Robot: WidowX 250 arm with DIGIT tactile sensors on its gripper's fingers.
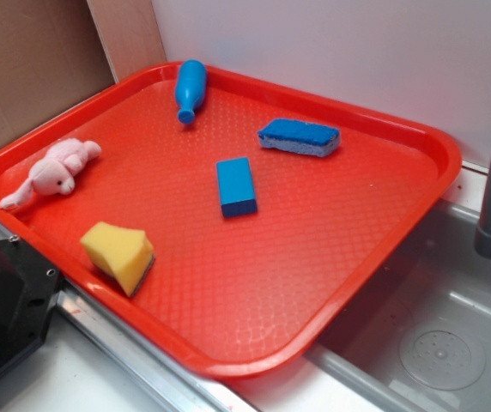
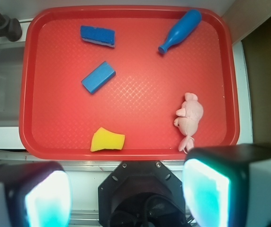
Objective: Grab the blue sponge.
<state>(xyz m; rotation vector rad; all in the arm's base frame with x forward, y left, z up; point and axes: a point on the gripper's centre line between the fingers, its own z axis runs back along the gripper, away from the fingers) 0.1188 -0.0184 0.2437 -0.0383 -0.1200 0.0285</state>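
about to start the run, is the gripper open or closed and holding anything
Gripper: open and empty, pads wide apart above the near edge of the tray, far from the blue sponge.

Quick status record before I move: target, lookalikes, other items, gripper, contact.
target: blue sponge, lying flat near the tray's far edge, apart from everything else
lookalike: blue block, tray centre
other items: yellow sponge, pink plush, blue bottle
gripper: open, high above the tray's near edge
contact: none, nothing held
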